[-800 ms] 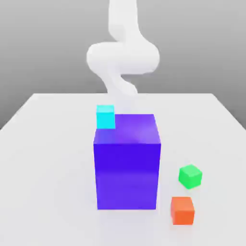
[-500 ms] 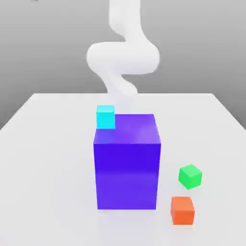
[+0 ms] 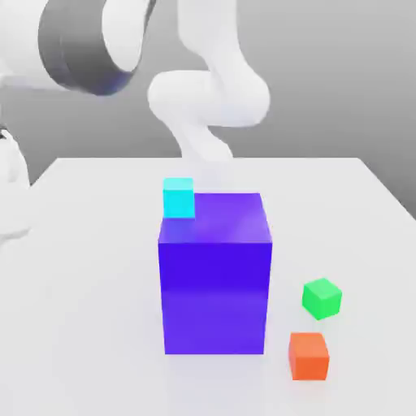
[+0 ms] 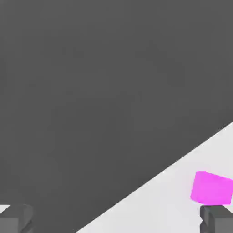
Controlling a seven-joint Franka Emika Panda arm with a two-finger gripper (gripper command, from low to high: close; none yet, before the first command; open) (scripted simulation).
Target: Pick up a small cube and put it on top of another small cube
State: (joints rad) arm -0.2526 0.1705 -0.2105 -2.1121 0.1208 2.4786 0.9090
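Arm [image 3: 77, 45] has swung in, claw [image 4: 117, 219] wide apart; green cube [image 3: 322, 299], seemingly well off it, looks light, stiff: pinch opposite faces.

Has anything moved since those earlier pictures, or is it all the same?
The robot arm has moved: a white and dark grey part of it now shows at the upper left of the exterior view, where only background was before. Nothing there has been picked up. The green cube, orange cube, cyan cube and big blue-purple block all stayed put.
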